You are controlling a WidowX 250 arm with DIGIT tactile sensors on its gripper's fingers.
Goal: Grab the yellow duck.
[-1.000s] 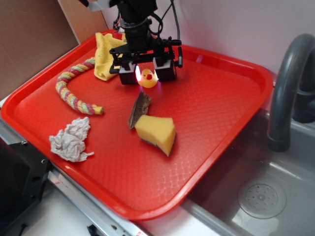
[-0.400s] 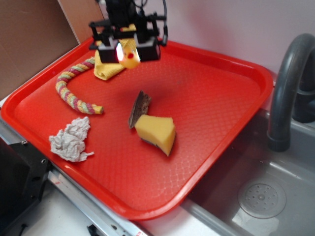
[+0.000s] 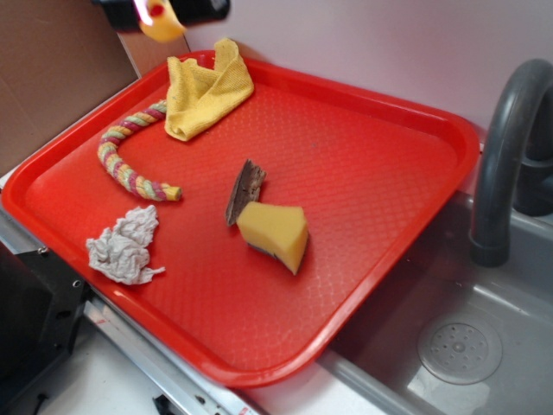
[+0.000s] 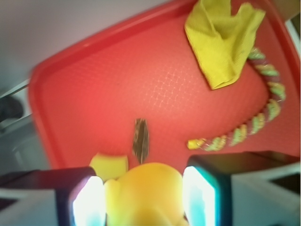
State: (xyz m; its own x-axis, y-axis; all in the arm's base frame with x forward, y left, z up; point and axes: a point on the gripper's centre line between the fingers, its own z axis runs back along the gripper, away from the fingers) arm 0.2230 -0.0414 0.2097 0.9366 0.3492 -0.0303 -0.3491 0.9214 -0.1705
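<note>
The yellow duck (image 3: 161, 24) hangs high above the tray's far left corner, at the top edge of the exterior view, with my gripper (image 3: 162, 12) shut on it. Only the lowest part of the gripper shows there. In the wrist view the yellow duck (image 4: 146, 193) fills the gap between the two glowing fingers (image 4: 88, 202), and my gripper (image 4: 143, 200) looks down on the tray from well above it.
On the red tray (image 3: 380, 186) lie a yellow woven cloth (image 3: 204, 89), a striped rope (image 3: 125, 164), crumpled paper (image 3: 125, 246), a brown bark piece (image 3: 245, 190) and a yellow sponge (image 3: 275, 233). A grey sink (image 3: 449, 346) with a faucet (image 3: 505, 147) is at the right.
The gripper has risen from the tray with the duck held in it, moving up and to the left until it is nearly out of the exterior view.
</note>
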